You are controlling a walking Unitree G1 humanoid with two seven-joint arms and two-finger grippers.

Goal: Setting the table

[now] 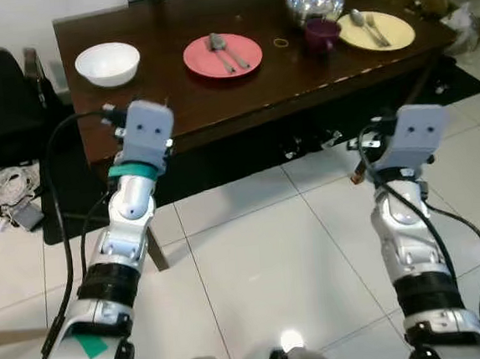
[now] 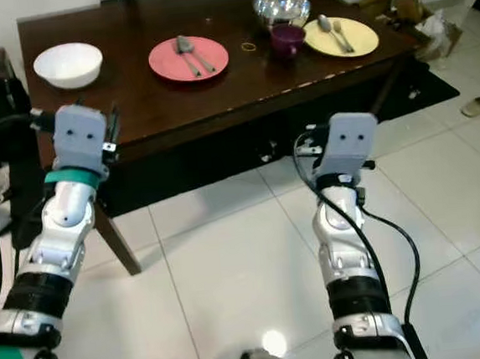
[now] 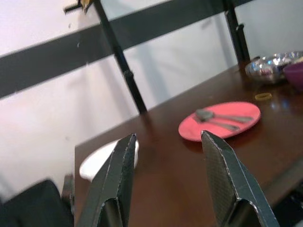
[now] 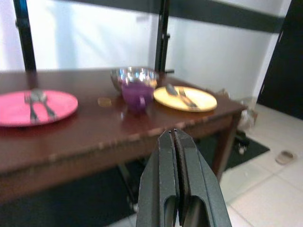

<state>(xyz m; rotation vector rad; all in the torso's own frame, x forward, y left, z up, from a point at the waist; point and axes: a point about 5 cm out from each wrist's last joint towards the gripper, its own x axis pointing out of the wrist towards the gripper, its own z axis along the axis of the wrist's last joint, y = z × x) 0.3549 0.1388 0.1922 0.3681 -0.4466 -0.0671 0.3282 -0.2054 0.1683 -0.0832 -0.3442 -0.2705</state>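
Both arms are raised short of the dark wooden counter: left gripper fingers spread, empty; right gripper fingers clenched on nothing. Beyond lie the round white ceramic bowl, pink plate and yellow plate. Best step closer squarely before reaching.

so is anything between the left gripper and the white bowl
Nothing visible. The left gripper, fingers open, hovers at the table's near edge, and only bare tabletop lies between it and the white bowl.

Silver arms, blk cables, teal band.
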